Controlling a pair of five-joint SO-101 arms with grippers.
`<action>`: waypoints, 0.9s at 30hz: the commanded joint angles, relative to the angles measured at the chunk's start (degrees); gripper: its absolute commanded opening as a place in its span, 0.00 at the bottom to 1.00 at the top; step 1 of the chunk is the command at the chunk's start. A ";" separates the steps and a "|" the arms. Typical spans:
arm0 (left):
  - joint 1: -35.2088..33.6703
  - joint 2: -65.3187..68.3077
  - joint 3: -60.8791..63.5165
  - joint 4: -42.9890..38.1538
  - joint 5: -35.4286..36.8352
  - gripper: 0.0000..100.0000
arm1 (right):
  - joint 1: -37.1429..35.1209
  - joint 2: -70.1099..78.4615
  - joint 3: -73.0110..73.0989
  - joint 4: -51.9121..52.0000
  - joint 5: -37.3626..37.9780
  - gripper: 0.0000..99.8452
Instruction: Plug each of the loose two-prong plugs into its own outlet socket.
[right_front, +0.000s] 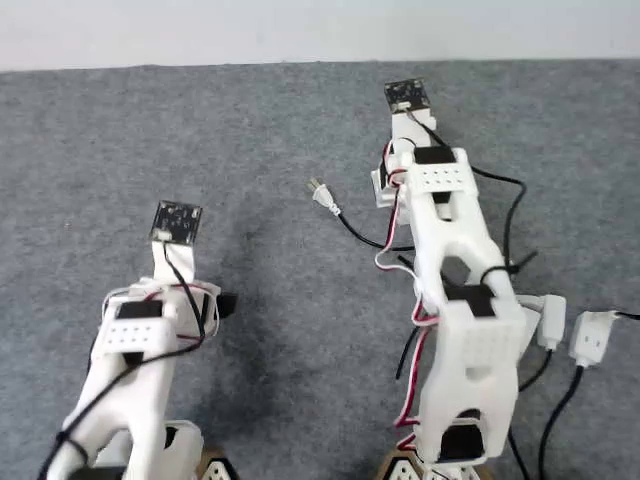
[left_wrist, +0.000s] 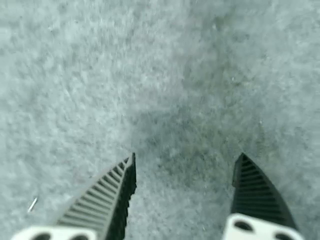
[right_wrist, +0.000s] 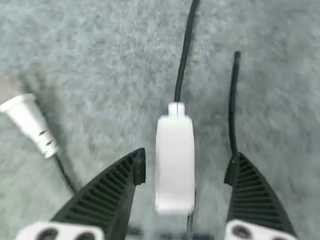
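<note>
The left gripper (left_wrist: 187, 160) hangs spread wide over grey carpet (left_wrist: 150, 75). Mid-table, a loose two-prong plug (right_front: 322, 192) lies on its black cord (right_front: 355, 232). The right gripper (right_wrist: 187, 156) stands parted around a white outlet socket (right_wrist: 174, 165), gaps on both sides. 2 more sockets (right_front: 550, 320) lie far right.

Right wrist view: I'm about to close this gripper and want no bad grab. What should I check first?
1. Right gripper open: ok.
2. White connector body between its fingers: ok.
3. Prongs or slots identified: cannot tell, that end is hidden.
4. Loose plug outside the fingers: ok, it lies off to one side.
5. Thin black cable clear of the fingers: not ok, it runs up to one fingertip.
6. Left gripper open over bare mat: ok.
</note>
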 joint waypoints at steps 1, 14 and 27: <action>0.09 11.60 -12.09 5.63 -0.44 0.30 | -0.31 5.41 -12.92 3.38 1.85 0.21; 2.64 18.46 -17.71 11.87 -17.23 0.20 | 0.04 16.13 -40.53 24.13 -3.96 0.01; 2.46 -0.70 -3.21 5.10 -16.70 0.41 | -16.92 16.22 -62.95 46.37 -17.14 0.01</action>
